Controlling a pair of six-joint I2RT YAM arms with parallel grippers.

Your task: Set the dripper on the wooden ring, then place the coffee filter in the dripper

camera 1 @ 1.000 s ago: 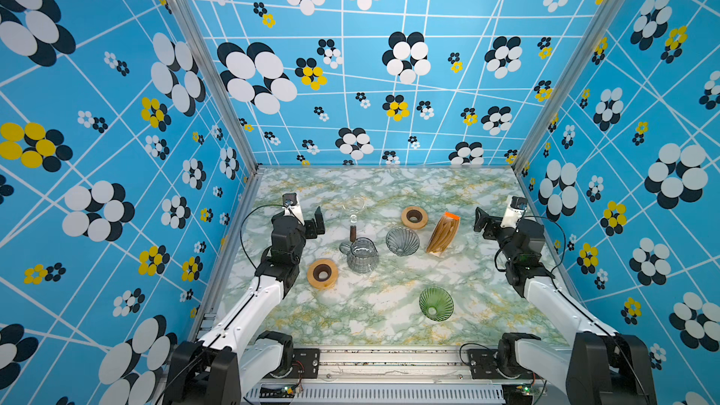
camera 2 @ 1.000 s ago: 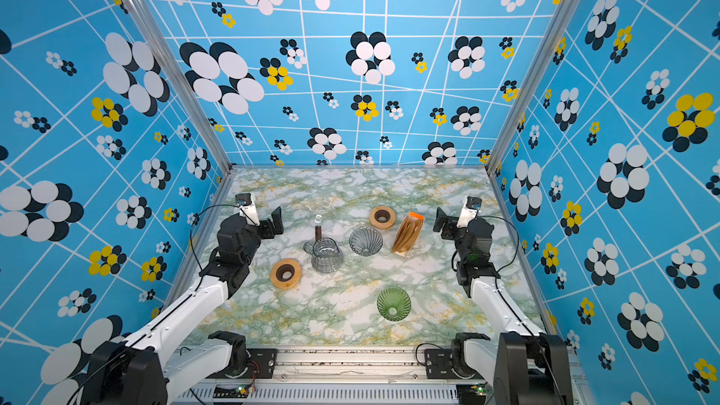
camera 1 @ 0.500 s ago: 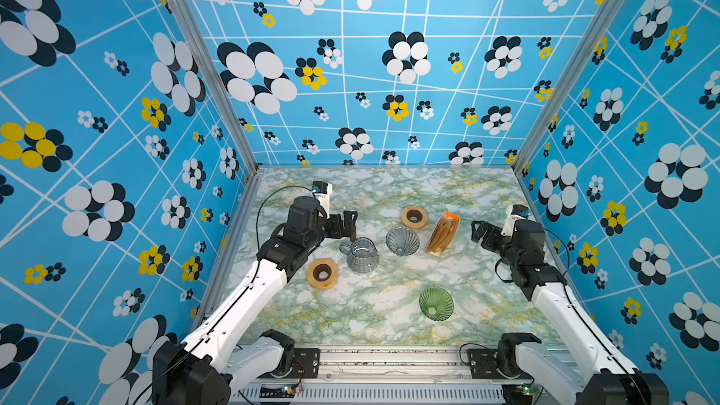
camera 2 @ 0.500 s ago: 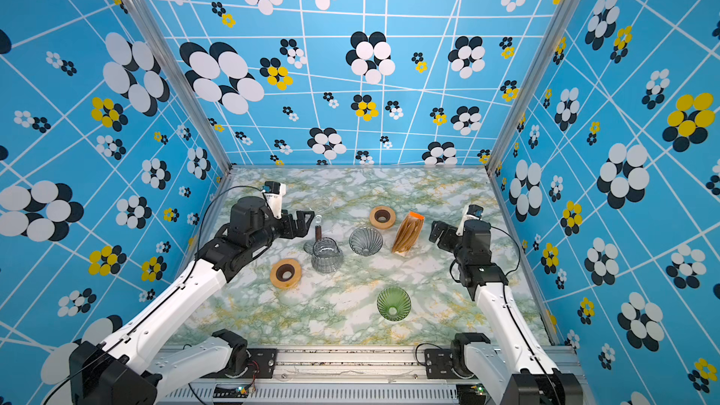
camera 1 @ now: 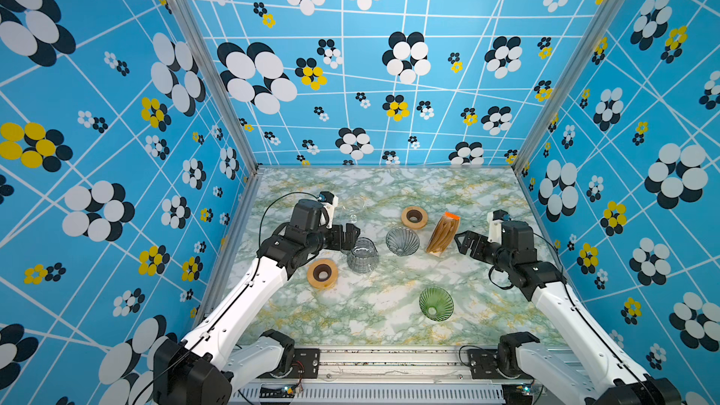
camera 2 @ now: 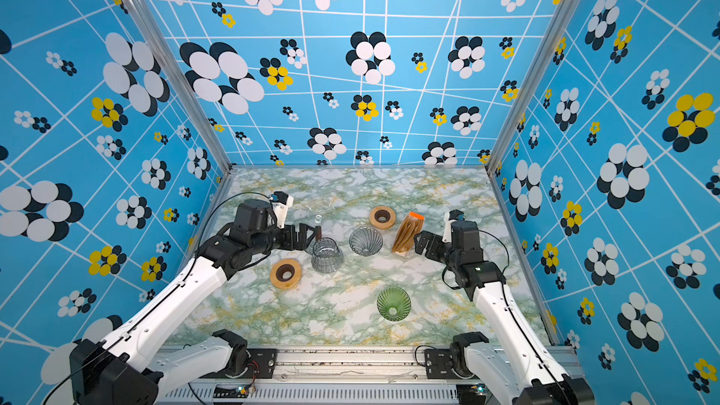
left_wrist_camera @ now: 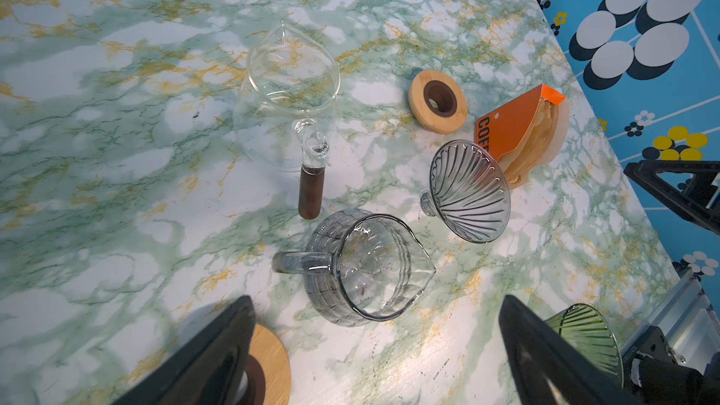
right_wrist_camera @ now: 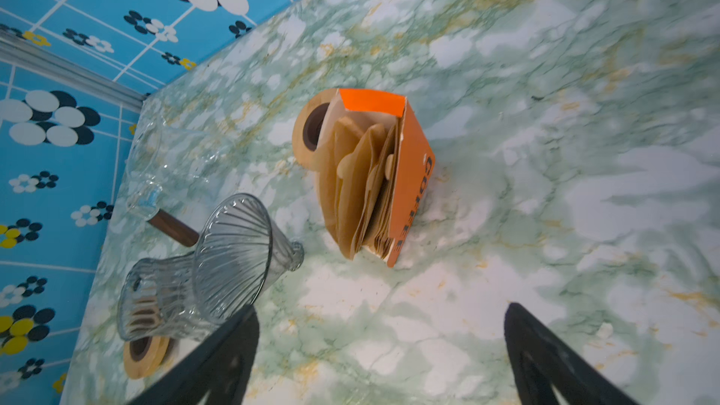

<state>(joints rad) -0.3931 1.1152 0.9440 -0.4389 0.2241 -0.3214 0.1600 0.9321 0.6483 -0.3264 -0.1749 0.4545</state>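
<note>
Brown paper coffee filters stand in an open orange box point(camera 1: 442, 233) point(camera 2: 407, 233) point(right_wrist_camera: 366, 185) point(left_wrist_camera: 522, 130) at the back right. A grey ribbed glass dripper point(camera 1: 402, 241) point(camera 2: 365, 241) point(left_wrist_camera: 469, 190) point(right_wrist_camera: 233, 255) stands upright just left of the box. A green glass dripper point(camera 1: 435, 303) point(camera 2: 393, 303) point(left_wrist_camera: 588, 335) sits nearer the front. My left gripper point(camera 1: 348, 237) point(camera 2: 306, 237) point(left_wrist_camera: 374, 300) is open beside a grey glass pitcher point(camera 1: 362, 255) point(left_wrist_camera: 366, 266). My right gripper point(camera 1: 461, 243) point(camera 2: 422, 243) point(right_wrist_camera: 382, 305) is open and empty, just right of the box.
A clear glass server with a dark wooden handle point(camera 1: 352, 208) point(left_wrist_camera: 292, 72) stands behind the pitcher. One wooden ring point(camera 1: 414, 217) lies behind the box, another point(camera 1: 322, 273) below my left gripper. Blue patterned walls close three sides of the marble table point(camera 1: 350, 313).
My left arm has reached out to the right, up to the grey pitcher. My right arm has come down and left toward the filter box. Both grippers have stayed open.
</note>
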